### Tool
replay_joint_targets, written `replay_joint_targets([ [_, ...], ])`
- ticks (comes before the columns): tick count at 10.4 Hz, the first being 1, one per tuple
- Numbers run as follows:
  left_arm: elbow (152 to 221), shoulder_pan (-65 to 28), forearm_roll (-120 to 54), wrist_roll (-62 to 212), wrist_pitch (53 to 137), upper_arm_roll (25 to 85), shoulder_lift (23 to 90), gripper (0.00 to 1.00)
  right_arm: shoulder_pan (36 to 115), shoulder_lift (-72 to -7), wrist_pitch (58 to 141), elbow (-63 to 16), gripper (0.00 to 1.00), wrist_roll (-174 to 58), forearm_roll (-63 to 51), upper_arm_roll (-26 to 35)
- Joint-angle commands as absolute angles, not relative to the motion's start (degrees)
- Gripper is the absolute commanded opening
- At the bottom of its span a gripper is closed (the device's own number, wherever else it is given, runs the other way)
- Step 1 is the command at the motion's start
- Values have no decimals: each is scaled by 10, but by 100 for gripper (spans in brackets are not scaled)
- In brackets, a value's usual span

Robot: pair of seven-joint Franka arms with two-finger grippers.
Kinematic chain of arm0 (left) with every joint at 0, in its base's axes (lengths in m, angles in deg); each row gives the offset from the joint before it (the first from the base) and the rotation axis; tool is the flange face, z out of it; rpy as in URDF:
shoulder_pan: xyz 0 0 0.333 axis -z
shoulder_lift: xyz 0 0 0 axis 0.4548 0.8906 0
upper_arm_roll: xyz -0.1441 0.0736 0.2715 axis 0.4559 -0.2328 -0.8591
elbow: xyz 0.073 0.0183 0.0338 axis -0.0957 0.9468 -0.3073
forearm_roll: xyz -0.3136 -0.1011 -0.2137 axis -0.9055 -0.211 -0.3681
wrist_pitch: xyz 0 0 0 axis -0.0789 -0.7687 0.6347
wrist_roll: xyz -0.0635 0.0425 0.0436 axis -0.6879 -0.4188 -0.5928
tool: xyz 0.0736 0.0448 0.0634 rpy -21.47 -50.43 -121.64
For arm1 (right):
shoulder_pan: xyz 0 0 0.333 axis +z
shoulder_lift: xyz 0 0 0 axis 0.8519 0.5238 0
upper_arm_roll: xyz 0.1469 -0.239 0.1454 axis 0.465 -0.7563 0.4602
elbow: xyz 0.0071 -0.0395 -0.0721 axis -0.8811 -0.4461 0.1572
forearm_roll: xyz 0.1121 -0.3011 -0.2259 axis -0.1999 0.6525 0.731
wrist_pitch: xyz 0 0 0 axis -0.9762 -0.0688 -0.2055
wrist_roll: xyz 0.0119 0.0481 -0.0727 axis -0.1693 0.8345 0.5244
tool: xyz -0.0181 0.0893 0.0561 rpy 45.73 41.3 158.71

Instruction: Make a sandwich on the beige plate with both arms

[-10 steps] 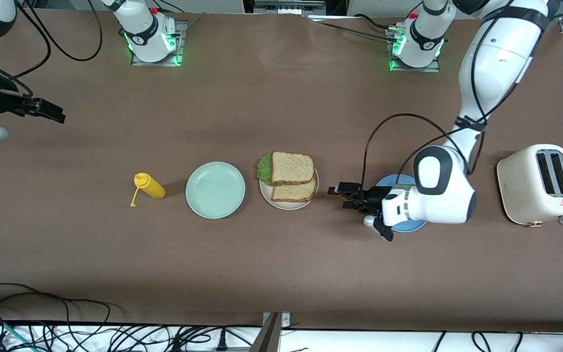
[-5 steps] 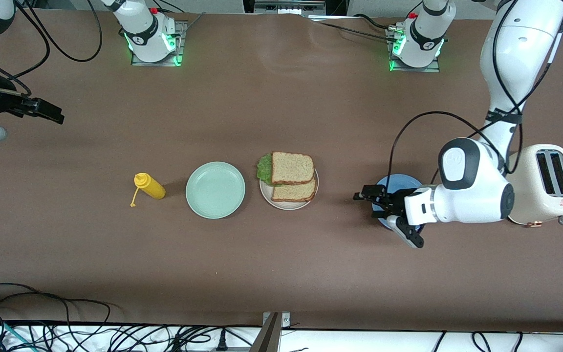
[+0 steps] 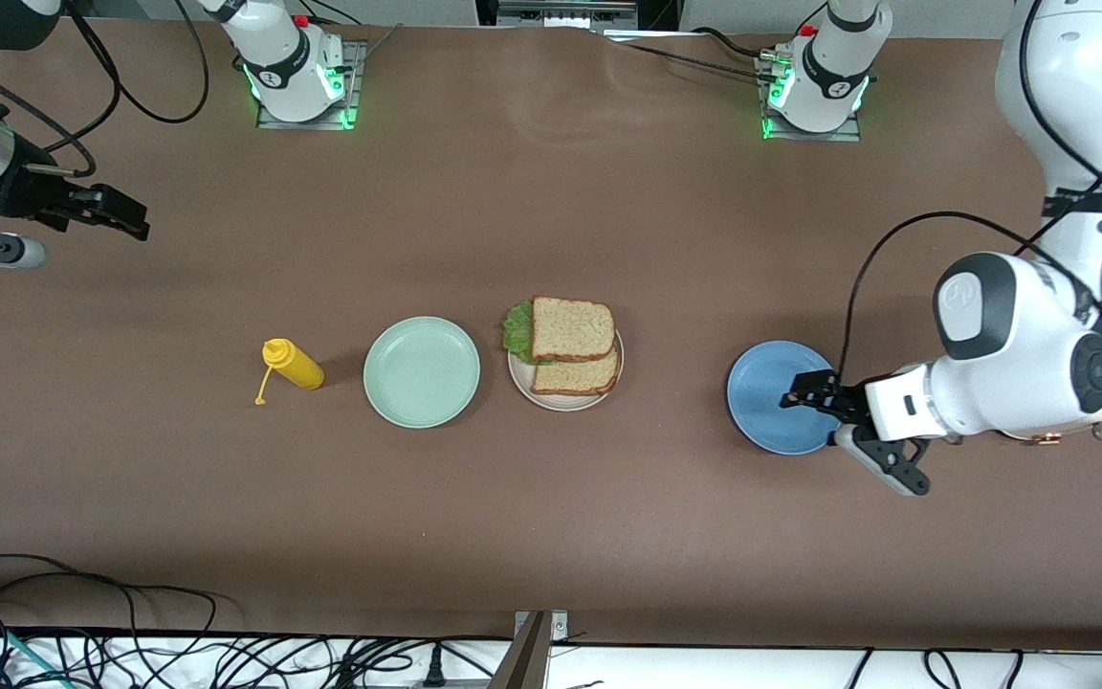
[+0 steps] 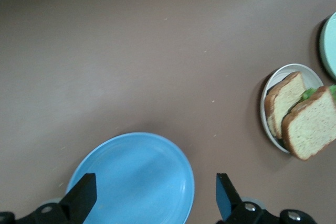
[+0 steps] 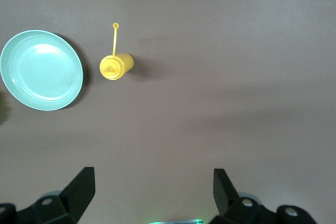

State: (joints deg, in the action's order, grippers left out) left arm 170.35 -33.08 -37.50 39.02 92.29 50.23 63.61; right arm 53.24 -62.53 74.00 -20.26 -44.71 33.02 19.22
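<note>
Beige plate (image 3: 524,381) — sandwich (image 3: 565,346) overhangs rim — both grippers wide.

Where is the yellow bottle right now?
In the front view, the yellow bottle lies on the brown table beside the mint green plate, toward the right arm's end; the sandwich sits past that plate.

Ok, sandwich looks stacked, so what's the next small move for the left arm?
Probably just lift the open, empty left gripper off the round blue plate toward its base. The brown bread-and-lettuce sandwich already sits on the round beige plate, and the open right gripper waits at its table end.
</note>
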Motion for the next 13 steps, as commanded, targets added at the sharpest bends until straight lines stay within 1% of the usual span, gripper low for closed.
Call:
replay_joint_targets([
  [1,1791,-318,-300,430,910,470,525,100,531,-626,728,-191,100,-444,329,196],
  [2,1824,-307,-283,436,910,434,471,100,531,-625,728,-191,100,-444,328,194],
  [3,1849,-273,-282,440,908,385,430,100,531,-623,728,-183,100,-445,329,194],
  [4,1865,-262,-281,445,902,366,400,100,531,-622,727,-181,100,-445,329,194],
  [5,1868,-243,-281,473,875,347,378,100,531,-622,727,-181,100,-444,329,194],
  [7,1865,-214,-240,616,831,349,338,100,530,-622,727,-181,100,-446,328,193],
  [8,1859,-213,-224,646,802,361,323,100,530,-622,727,-181,100,-446,327,193],
  [9,1859,-231,-223,649,786,384,307,100,530,-622,727,-181,100,-446,326,193],
  [10,1854,-234,-222,648,759,386,299,100,530,-623,727,-181,100,-445,326,194],
  [11,1845,-241,-222,647,755,390,296,100,530,-622,728,-181,100,-447,327,194],
  [12,1846,-273,-228,646,755,413,295,100,530,-622,728,-181,100,-448,325,193],
  [13,1843,-277,-224,647,755,421,289,100,530,-622,728,-181,100,-449,327,194],
])
